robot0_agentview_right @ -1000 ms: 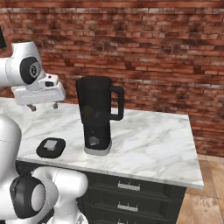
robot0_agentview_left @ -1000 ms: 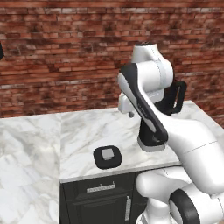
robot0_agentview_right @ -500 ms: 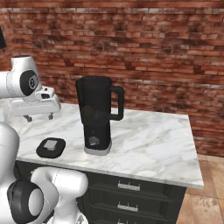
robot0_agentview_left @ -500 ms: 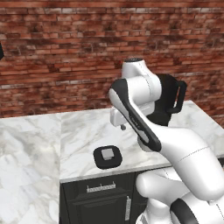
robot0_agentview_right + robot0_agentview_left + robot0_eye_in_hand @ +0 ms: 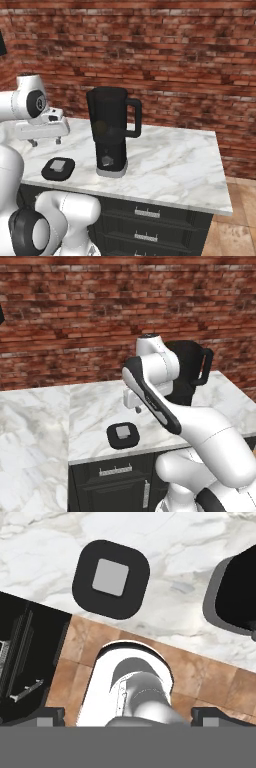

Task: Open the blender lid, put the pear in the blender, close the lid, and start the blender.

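Note:
The blender (image 5: 110, 131) stands upright on the marble counter, its dark jar without a lid; it is also partly behind my arm (image 5: 192, 368), and its base is at the right edge of the hand view (image 5: 234, 597). The blender lid (image 5: 58, 168) (image 5: 123, 435) (image 5: 111, 578) lies flat near the counter's front edge, left of the blender, grey cap up. My gripper (image 5: 44, 142) (image 5: 135, 407) (image 5: 129, 716) hangs open and empty above the counter, just behind the lid and apart from it. The pear is out of view.
The marble counter (image 5: 175, 160) (image 5: 90, 401) runs along a brick wall (image 5: 175, 60) and ends at its right edge beyond the blender. Black drawers (image 5: 150, 220) sit below the front edge. Bare marble stretches left of the lid (image 5: 30, 426).
The gripper has come down and swung toward the counter behind the lid. The lid and blender have not moved.

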You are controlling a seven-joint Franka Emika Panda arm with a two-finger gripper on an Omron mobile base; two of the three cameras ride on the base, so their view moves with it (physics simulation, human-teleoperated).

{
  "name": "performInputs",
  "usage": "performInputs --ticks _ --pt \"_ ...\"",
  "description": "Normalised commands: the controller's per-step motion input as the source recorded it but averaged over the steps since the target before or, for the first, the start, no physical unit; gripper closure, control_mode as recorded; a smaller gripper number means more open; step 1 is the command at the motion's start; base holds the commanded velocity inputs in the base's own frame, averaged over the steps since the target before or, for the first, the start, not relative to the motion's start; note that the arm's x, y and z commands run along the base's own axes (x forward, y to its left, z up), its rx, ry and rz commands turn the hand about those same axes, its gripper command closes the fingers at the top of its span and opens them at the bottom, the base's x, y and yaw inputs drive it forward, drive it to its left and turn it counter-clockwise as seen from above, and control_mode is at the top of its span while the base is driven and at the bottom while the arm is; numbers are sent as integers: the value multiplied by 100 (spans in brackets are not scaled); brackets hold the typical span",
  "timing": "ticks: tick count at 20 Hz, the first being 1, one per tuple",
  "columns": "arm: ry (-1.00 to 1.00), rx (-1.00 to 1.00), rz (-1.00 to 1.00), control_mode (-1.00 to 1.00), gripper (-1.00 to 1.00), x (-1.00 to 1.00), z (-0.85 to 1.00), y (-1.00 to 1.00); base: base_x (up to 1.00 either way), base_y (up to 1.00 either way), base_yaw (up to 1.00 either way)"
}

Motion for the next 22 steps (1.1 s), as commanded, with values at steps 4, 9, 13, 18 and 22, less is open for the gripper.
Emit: performInputs --ticks 4,9,13,18,22 --pt "0 2 0 -100 -100 0 -38 14 0 0 0" --pt "0 5 0 -100 -100 0 -44 16 0 0 0" --pt "0 4 0 -100 -100 4 -36 16 0 0 0" --pt "0 2 0 -100 -100 5 -23 10 0 0 0" --pt "-2 0 0 -100 -100 0 -12 6 0 0 0"
